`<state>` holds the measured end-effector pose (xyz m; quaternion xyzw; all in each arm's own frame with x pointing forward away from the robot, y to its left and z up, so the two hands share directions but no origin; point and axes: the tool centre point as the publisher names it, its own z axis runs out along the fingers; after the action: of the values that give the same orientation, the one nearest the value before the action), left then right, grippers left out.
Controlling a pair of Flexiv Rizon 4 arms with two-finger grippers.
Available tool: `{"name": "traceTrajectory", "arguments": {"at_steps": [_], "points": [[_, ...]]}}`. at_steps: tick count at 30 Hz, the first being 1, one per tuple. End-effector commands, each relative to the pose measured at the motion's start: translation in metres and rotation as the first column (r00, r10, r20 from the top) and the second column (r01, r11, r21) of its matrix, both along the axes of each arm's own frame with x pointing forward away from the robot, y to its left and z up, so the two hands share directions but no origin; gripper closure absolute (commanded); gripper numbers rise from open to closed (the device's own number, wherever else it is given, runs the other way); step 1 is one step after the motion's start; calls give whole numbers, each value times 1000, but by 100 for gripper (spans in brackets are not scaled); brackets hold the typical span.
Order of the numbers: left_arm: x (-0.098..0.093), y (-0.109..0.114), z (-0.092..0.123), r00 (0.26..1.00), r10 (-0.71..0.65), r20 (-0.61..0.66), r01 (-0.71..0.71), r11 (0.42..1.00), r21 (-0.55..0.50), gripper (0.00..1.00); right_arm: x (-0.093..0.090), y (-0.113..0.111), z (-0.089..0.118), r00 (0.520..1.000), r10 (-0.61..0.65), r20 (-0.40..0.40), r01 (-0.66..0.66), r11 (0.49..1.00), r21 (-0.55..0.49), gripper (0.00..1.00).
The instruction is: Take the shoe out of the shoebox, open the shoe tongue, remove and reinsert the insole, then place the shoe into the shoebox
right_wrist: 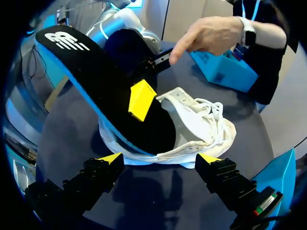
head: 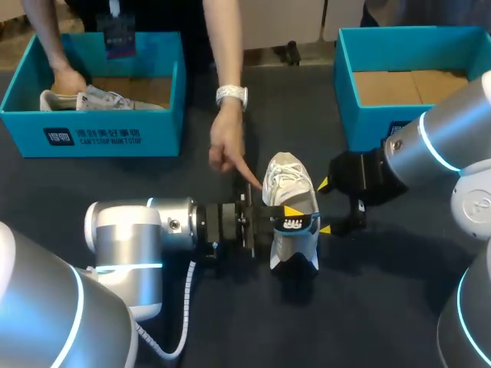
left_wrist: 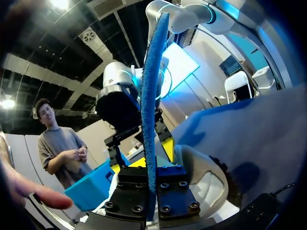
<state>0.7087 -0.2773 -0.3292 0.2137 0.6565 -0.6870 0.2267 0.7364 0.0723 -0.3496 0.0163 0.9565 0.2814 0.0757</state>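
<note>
A white lace-up shoe stands on the dark table, between my two grippers. My left gripper comes in from the left and is shut on the black insole with its blue underside. The insole is held on edge, one end down in the shoe's opening and the other end raised clear of it. One yellow fingertip presses on the insole's black face. My right gripper stands open just right of the shoe, holding nothing.
A person's hand points a finger down beside my left gripper and the shoe. At the back left, a teal shoebox holds another shoe, and a second hand rests on that shoe. Another teal shoebox stands at the back right.
</note>
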Motion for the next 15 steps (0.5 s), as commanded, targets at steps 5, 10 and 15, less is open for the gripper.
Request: {"name": "traceTrajectory", "arguments": {"at_steps": [5,10,15], "points": [[8,-6,-18,1000,2,-4,-2,999,35,100,-2,0,0,1000,-1,3,1,1000,0,0],[8,-3,-19,1000,9,-8,-8,999,41,100,-2,0,0,1000,-1,3,1,1000,0,0],[4,-2,-5,1000,11,-7,-11,1000,25,62,-2,0,0,1000,-1,3,1,1000,0,0]]}}
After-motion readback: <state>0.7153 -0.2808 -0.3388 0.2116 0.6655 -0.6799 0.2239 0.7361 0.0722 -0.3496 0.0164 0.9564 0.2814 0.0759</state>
